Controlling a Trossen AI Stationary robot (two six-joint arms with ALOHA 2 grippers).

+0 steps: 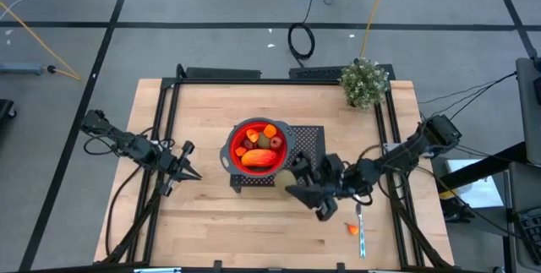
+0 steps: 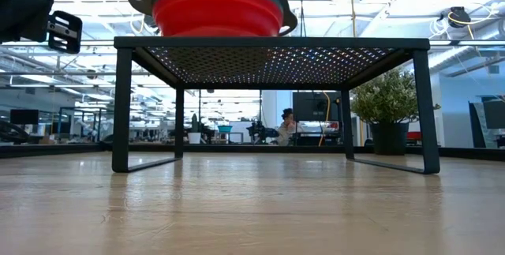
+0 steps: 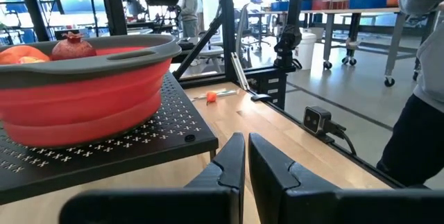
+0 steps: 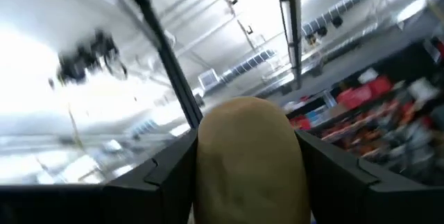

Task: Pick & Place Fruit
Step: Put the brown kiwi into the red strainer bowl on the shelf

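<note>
**A:** What is the robot holding?

**B:** A tan, egg-shaped toy fruit (image 4: 250, 158). The right wrist camera shows it clamped between the right gripper's (image 1: 297, 170) two dark fingers (image 4: 166, 165), one on each side. Its rounded end points away from the wrist, so its long axis seems to run along the fingers. From above I can't make out which way it tilts.

**A:** Where is it over the table?

**B:** From overhead, the right gripper sits just past the center of the table toward four o'clock. It is just beside the red bowl (image 1: 232, 148), at the bowl's four o'clock edge.

**A:** What is in the bowl?

**B:** Several toy fruits: a long orange one (image 1: 259, 158), a dark red round one (image 3: 73, 46), and smaller orange pieces. The bowl stands on a black mesh stand (image 1: 311, 136).

**A:** So which step is this?

**B:** I judge it to be the carry, fruit grasped and near the bowl but not over it. Next the gripper would need to move toward ten o'clock, clear the rim, then open.

**A:** Anything left on the table?

**B:** A tiny orange piece (image 1: 351, 229) near five o'clock, beside a slim utensil (image 1: 361, 241) with a blue handle. A potted plant (image 1: 365, 81) stands at one o'clock.

**A:** And the left gripper (image 1: 191, 174)?

**B:** It waits near nine o'clock, fingers (image 3: 223, 165) nearly together, holding nothing.
</note>
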